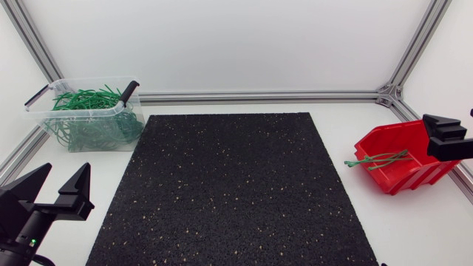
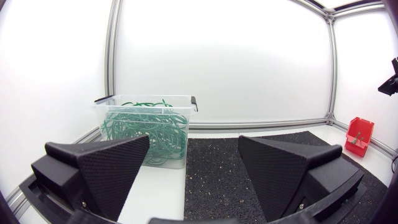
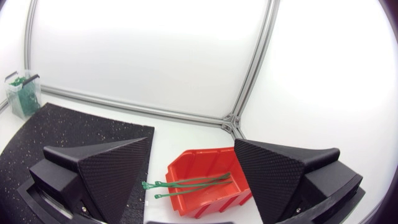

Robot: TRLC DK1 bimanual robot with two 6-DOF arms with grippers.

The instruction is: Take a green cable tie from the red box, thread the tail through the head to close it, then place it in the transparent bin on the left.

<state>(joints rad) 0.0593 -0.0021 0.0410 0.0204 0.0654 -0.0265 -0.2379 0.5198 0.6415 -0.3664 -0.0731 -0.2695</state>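
Observation:
The red box (image 1: 403, 164) stands at the table's right side with green cable ties (image 1: 378, 159) lying in it, their ends poking out over its open lip. My right gripper (image 1: 447, 137) hovers above the box's right end, open and empty; in the right wrist view the red box (image 3: 208, 180) and the cable ties (image 3: 189, 183) lie ahead between its spread fingers (image 3: 102, 171). The transparent bin (image 1: 89, 114), full of closed green ties, sits at the back left. My left gripper (image 1: 55, 193) rests open at the front left; the bin (image 2: 146, 130) stands ahead of it.
A black speckled mat (image 1: 233, 188) covers the middle of the table. Aluminium frame rails (image 1: 259, 96) run along the back and side edges. The red box (image 2: 359, 135) shows small at the far side in the left wrist view.

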